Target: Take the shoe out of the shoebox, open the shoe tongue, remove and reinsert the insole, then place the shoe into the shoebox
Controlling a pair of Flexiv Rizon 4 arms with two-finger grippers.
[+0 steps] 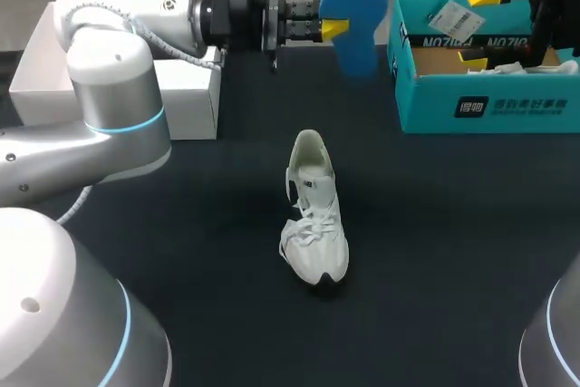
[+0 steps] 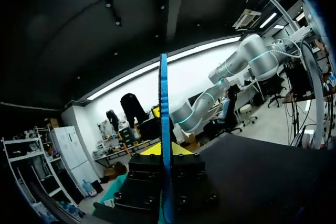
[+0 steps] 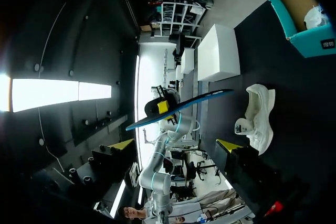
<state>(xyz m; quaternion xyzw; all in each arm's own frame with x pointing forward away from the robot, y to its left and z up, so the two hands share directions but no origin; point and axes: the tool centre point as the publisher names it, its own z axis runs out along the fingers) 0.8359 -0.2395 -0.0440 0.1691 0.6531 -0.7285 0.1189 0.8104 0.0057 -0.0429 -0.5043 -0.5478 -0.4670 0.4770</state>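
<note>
Holding: left gripper [image 1: 333, 29] clamped on insole [image 1: 356, 20], table's [image 1: 453, 224] far edge.
Shoe [image 1: 314, 215]: mid-table, nearward of insole, heel toward far edge.
Right gripper [image 3: 176, 148]: spread wide, by shoebox [image 1: 480, 106].

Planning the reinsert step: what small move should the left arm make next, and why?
Probably lower the blue insole toward the white shoe: the left jaws hold it aloft behind the shoe, which stands free on the table, opening upward.
</note>
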